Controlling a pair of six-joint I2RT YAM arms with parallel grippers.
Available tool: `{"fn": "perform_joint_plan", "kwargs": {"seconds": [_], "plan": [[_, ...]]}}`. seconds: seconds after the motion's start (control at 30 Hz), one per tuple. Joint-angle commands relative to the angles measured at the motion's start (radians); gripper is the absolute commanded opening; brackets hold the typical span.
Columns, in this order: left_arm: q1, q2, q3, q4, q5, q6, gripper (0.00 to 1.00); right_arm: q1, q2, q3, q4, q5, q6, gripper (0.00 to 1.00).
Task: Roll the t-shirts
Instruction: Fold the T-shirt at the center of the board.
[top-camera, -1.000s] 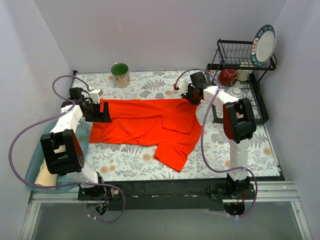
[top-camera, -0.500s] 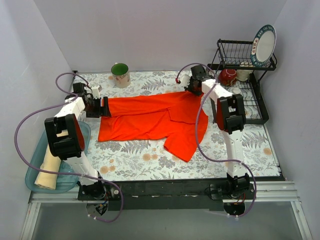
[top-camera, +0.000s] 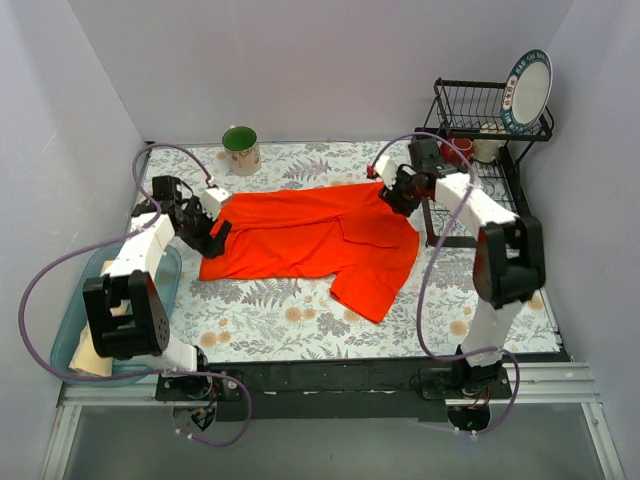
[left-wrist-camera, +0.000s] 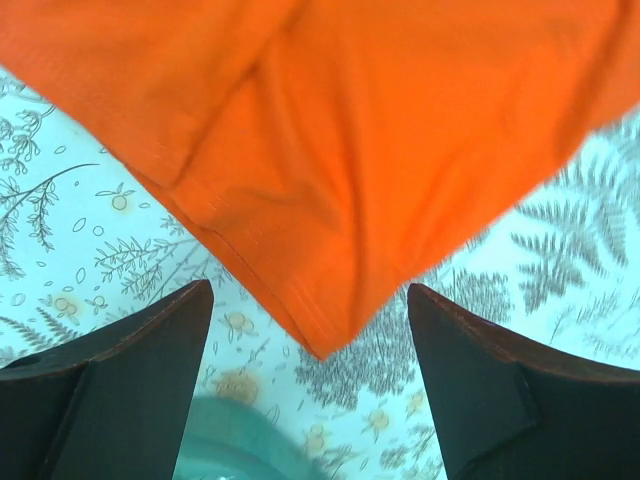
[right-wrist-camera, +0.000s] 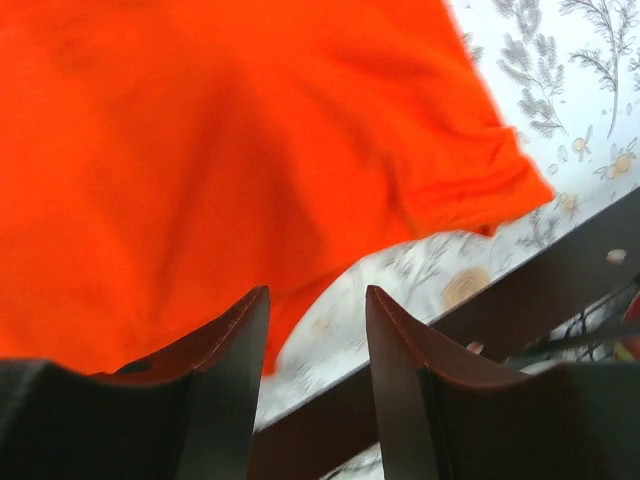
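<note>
Left end effector (left-wrist-camera: 308, 292) hangs with its fingers spread wide and nothing between them. The pointed corner of the orange-red t-shirt (top-camera: 310, 230) lies on the table (top-camera: 300, 325) just beyond the tips. The right end effector (right-wrist-camera: 316, 292) stands part-open and grips nothing, with table print showing through the narrow gap. It sits over the shirt's far right edge, close to the dish rack (top-camera: 522, 240).

The orange-red shirt lies spread across the middle of the table, unrolled, with one flap reaching toward the near edge. The cream-yellow t-shirt (top-camera: 82, 356) lies in the teal bin (top-camera: 62, 335) at the near left.

Several things could go wrong from here:
- If the two ends are picked up unevenly, the roll would likely start skewed — soft cloth drags and bunches on one side.
- The loose flap may fold under and thicken one end.
- A pinch at the thin corner could take only one layer and slip.
- The right arm has little room beside the rack and might snag its frame.

The left arm covers most of the cream shirt, so its shape cannot be made out. Each wrist view shows only a patch of orange cloth — whether the right fingertips touch it cannot be told.
</note>
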Motion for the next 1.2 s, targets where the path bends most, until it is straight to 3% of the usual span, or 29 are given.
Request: {"fn": "perform_joint_plan", "kwargs": {"seconds": [0.0,0.3,0.5,0.8,1.17], "plan": [[-0.032,-0.138,-0.119,-0.08,-0.082,0.292,0.78,0.023,-0.27,-0.2,0.004,-0.15,-0.117,0.53],[-0.041,-0.219,-0.211,-0.097,-0.153,0.422,0.68,0.155,-0.692,-0.662,-0.14,-0.173,-0.366,0.51],[-0.042,-0.207,-0.196,-0.093,-0.161,0.339,0.68,0.301,-0.891,-0.851,-0.17,-0.168,-0.533,0.51],[-0.042,-0.19,-0.168,-0.088,-0.165,0.176,0.69,0.493,-0.839,-0.899,-0.095,-0.197,-0.489,0.54],[-0.042,-0.181,-0.153,-0.09,-0.185,0.135,0.7,0.519,-0.759,-0.959,0.019,-0.17,-0.495,0.49]]}}
